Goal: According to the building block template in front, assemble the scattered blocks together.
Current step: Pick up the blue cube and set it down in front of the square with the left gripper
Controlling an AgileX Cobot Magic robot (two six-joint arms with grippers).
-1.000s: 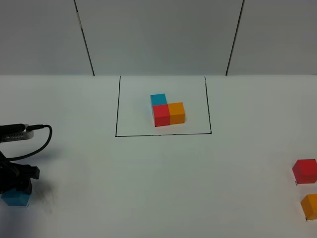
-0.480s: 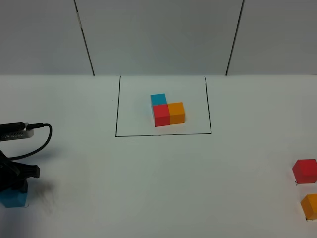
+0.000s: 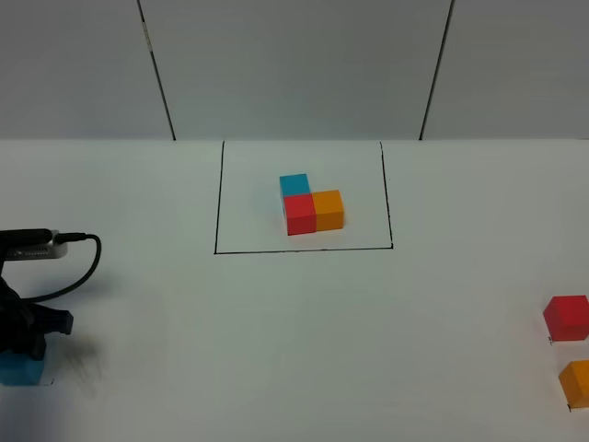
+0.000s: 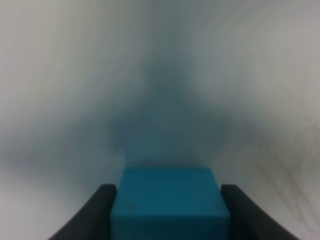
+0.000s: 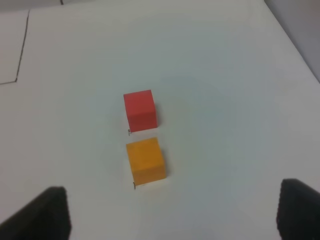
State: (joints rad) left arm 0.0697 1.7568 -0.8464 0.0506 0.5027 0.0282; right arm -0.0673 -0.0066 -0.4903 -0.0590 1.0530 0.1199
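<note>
Currently gripped: the left end effector [image 4: 169, 214] is clenched on the blue cube [image 3: 20, 372], its jaws pressed against two opposite side faces.
Blue cube location: near-left edge of the tabletop [image 3: 294, 350], well apart from the template; I cannot tell whether it rests on the surface or has just cleared it.
Right end effector [image 5: 177, 207]: released, jaws spread wide with nothing between them, hanging above the other two loose cubes.
Red cube [image 5: 140, 110] and orange cube [image 5: 145, 161]: near the right edge, close together but not touching.
Template [image 3: 311, 210]: blue, red and orange cubes touching in an L inside the black frame [image 3: 217, 198], blue behind red, orange beside red.
Risk, slip: the grip looks low and only two faces are caught, so a quick lift could let the cube twist or drop.
Risk, layout: setting blue on the wrong side of red would mirror the L.
Risk, nudging: the loose cubes are light, so a cube brought in too low could shove its neighbours out of line.
Risk, template: carrying across the framed area could knock the reference apart.
</note>
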